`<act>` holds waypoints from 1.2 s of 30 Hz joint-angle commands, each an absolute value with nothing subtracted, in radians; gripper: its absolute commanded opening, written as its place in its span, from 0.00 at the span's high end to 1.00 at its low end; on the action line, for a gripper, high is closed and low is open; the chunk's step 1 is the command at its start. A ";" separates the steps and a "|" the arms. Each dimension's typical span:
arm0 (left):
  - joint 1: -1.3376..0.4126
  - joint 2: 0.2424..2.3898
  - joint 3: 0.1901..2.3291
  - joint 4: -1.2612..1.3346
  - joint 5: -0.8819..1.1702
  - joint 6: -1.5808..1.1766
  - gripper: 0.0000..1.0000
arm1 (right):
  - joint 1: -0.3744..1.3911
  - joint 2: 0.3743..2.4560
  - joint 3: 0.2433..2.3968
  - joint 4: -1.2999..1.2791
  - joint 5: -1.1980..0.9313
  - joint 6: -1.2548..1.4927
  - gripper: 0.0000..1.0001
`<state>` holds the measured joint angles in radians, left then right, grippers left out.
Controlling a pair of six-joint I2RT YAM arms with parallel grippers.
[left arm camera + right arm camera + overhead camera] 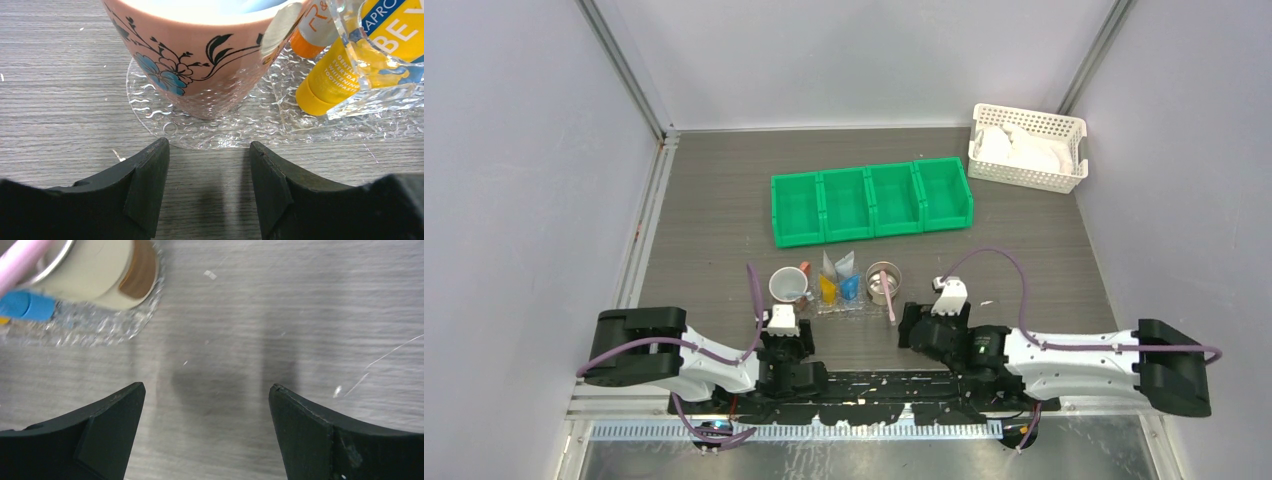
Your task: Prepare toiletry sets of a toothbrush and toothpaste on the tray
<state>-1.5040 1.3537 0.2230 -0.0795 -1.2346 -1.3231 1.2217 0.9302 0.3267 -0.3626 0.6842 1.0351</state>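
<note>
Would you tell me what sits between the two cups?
The white toothpaste, yellow toothpaste and blue toothpaste sit between the floral cup and beige cup, as the top view shows.

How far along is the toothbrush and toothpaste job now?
Done: the yellow tube and blue tube sit on the tray, and a pink toothbrush leans in the beige cup. In hand: nothing; the left gripper and right gripper are open and empty. Left: nothing; a light blue brush is already in the flowered cup.

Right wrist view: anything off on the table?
Minor only: small white flecks litter the bare table, and a thin pale streak runs near the right edge. The cup sits on the tray; nothing looks spilled.
</note>
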 commanded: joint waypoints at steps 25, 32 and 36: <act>-1.489 1.368 0.158 -0.087 -0.942 -1.401 0.39 | 1.640 1.448 0.452 -0.142 1.014 1.162 0.00; -1.489 1.360 0.166 -0.103 -0.943 -1.398 0.39 | 1.600 1.516 0.525 -0.174 1.011 1.116 0.00; -1.489 1.358 0.170 -0.112 -0.945 -1.391 0.39 | 1.555 1.564 0.554 -0.167 0.991 1.092 0.00</act>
<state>-1.5024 1.3319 0.2131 -0.0711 -1.2331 -1.3270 1.5913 1.5188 0.5266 -0.1719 1.0149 1.1072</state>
